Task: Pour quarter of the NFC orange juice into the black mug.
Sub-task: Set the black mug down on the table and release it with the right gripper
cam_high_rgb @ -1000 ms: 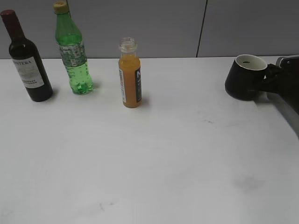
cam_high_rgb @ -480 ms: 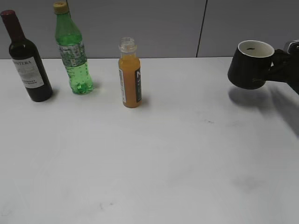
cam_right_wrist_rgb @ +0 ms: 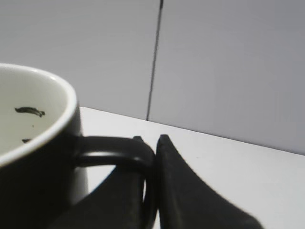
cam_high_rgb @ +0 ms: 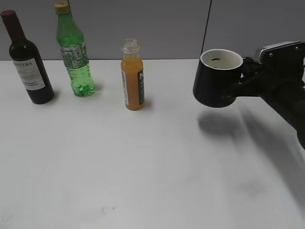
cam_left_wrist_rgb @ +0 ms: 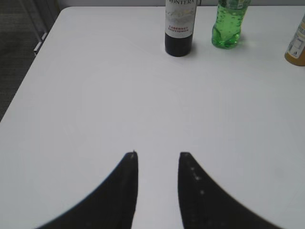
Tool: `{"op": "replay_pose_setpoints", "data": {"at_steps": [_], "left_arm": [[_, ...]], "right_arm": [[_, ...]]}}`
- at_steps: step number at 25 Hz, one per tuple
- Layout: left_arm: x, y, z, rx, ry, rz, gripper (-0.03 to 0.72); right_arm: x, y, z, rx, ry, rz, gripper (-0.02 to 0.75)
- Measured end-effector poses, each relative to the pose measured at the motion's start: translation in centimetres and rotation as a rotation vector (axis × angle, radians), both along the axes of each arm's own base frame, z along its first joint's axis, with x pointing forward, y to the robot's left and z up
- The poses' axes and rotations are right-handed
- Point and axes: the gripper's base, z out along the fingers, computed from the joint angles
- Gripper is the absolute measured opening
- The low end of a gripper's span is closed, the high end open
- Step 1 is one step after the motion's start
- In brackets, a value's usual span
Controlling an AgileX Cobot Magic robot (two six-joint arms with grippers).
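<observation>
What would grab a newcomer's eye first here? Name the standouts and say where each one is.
The black mug hangs in the air at the right, held by its handle in the right pincer, its shadow on the white table below. Along the back left stand a dark wine bottle, a green bottle and the uncapped NFC orange juice. The left pincer hovers empty.

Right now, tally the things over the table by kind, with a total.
Bottles: 3 (wine bottle, green bottle, NFC orange juice)
Mugs: 1 (black mug, held in the air by its handle)
Total: 4
</observation>
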Motion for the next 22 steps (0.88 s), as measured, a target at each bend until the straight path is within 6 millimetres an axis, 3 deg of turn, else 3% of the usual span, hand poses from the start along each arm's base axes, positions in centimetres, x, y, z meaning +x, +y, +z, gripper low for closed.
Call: {"op": "replay_pose_setpoints", "data": {"at_steps": [5, 14, 22], "left_arm": [[0.0, 0.0, 0.0, 0.000, 0.000, 0.000, 0.232], [0.0, 0.0, 0.0, 0.000, 0.000, 0.000, 0.232], [0.0, 0.0, 0.0, 0.000, 0.000, 0.000, 0.232]], "right_arm": [[-3.3, 3.5, 0.2, -0.006, 0.028, 0.107, 0.032], [-6.3, 9.2, -0.1, -0.020, 0.043, 0.264, 0.031], [-7.8, 11.8, -3.2, -0.069, 0.128, 0.315, 0.031]]}}
